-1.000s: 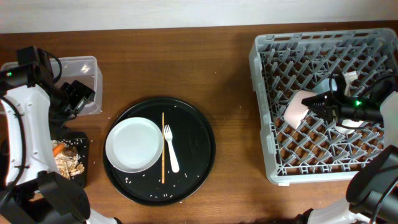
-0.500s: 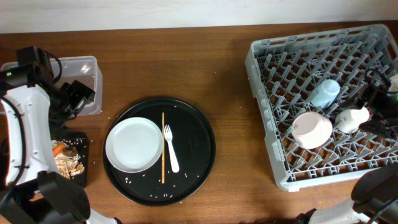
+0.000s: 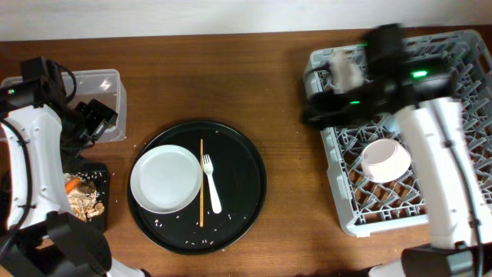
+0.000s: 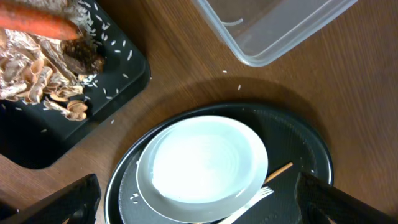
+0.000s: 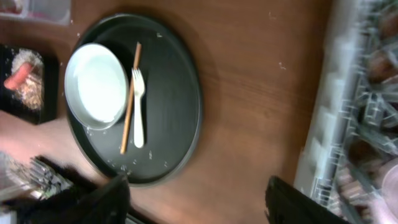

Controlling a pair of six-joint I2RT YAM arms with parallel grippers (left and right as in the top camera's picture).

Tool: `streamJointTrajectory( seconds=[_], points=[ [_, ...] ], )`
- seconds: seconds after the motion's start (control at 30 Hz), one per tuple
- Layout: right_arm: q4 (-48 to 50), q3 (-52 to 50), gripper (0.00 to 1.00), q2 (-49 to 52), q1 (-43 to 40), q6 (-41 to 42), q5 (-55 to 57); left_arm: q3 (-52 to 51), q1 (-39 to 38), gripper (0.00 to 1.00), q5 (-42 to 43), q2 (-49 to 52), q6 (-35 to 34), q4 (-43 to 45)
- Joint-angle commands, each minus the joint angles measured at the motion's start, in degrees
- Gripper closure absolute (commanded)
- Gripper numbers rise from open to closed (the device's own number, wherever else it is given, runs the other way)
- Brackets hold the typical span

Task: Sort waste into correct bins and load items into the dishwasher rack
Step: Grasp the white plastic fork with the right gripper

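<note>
On the round black tray lie a white plate, a white fork and a wooden chopstick. A pale pink bowl rests in the grey dishwasher rack. My right gripper is blurred over the rack's left edge, and its wrist view shows it open and empty above bare table. My left gripper hovers between the clear tub and the black bin. It is open with nothing in it, above the plate. The carrot and brown scraps lie in the black bin.
Rice-like crumbs are scattered over the round tray and on the table near the bin. The right arm's white link crosses the rack. In the right wrist view the rack fills the right side.
My right gripper has opened and left the bowl in the rack. That arm pulled right, then swung left to the rack's left edge. The left arm has not moved.
</note>
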Motion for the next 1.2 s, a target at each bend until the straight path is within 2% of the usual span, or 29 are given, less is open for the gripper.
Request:
streamJointTrajectory(
  seconds=[0.0, 0.17, 0.3, 0.53, 0.9, 1.17],
  points=[
    [5.9, -2.9, 0.3, 2.8, 13.2, 9.5, 12.9, -0.1, 0.2, 0.01, 0.0, -0.5, -0.7, 0.0],
    [17.3, -3.7, 0.3, 14.1, 27.5, 12.0, 15.4, -0.1, 0.2, 0.01, 0.0, -0.5, -0.7, 0.0],
    [20.7, -3.7, 0.33, 22.7, 32.0, 16.2, 17.5, -0.1, 0.2, 0.01, 0.0, -0.5, -0.7, 0.0],
    [20.9, -3.7, 0.45, 29.0, 35.2, 18.3, 16.5, -0.1, 0.2, 0.01, 0.0, -0.5, -0.7, 0.0],
    [22.3, -4.4, 0.49, 33.2, 39.5, 22.9, 16.7, -0.1, 0.2, 0.01, 0.0, -0.5, -0.7, 0.0],
    [28.3, -11.9, 0.49, 33.6, 39.6, 24.3, 16.7, -0.1, 0.2, 0.01, 0.0, -0.5, -0.7, 0.0]
  ],
)
